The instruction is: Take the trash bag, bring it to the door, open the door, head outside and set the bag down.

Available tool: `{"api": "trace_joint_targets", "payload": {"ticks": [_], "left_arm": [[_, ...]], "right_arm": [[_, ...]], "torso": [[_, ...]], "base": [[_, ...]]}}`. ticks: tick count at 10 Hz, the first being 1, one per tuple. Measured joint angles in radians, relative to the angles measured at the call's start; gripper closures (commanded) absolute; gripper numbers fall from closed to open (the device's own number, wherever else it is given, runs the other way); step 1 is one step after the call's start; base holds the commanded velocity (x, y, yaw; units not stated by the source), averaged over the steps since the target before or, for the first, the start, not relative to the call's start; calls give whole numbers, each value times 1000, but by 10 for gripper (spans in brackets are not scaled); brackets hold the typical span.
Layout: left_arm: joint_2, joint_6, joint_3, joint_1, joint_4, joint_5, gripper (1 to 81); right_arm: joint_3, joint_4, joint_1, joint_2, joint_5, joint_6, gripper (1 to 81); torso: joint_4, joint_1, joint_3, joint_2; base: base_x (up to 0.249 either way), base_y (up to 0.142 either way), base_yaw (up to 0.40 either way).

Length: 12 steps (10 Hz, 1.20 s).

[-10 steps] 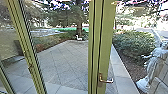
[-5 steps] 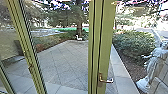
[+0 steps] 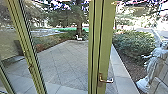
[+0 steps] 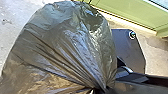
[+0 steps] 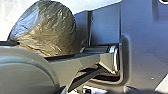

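Note:
In the head view, a green-framed glass door (image 3: 106, 45) stands in front of me, with a metal lever handle (image 3: 107, 80) low on its upright. Whether the door is ajar I cannot tell. The dark trash bag (image 4: 67, 42) looms large and full in the left wrist view. Its folds draw together into a tight neck, where my left gripper (image 4: 99, 90) is shut on it. The same bag (image 5: 47, 27) appears in the right wrist view, beside the robot's own dark body and arm parts. How my right gripper stands I cannot tell.
Beyond the glass lies a paved yard (image 3: 62, 62) with a tree (image 3: 79, 26) and a small white figure (image 3: 79, 37). A bush (image 3: 135, 45) and a pale statue (image 3: 152, 67) stand to the right. Another green frame post (image 3: 27, 50) rises at the left.

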Motion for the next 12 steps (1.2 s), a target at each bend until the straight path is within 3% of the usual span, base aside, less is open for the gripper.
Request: {"api": "trace_joint_targets", "payload": {"ticks": [5,12], "left_arm": [[-146,-1,215,16,0,-1,811],[-151,-3,239,29,-2,0,811]], "right_arm": [[431,0,12,-334,59,4,10],[1043,0,72,-853,129,4,10]], "torso": [[0,0,0,0],[0,0,0,0]], "base": [[0,0,0],[0,0,0]]}}
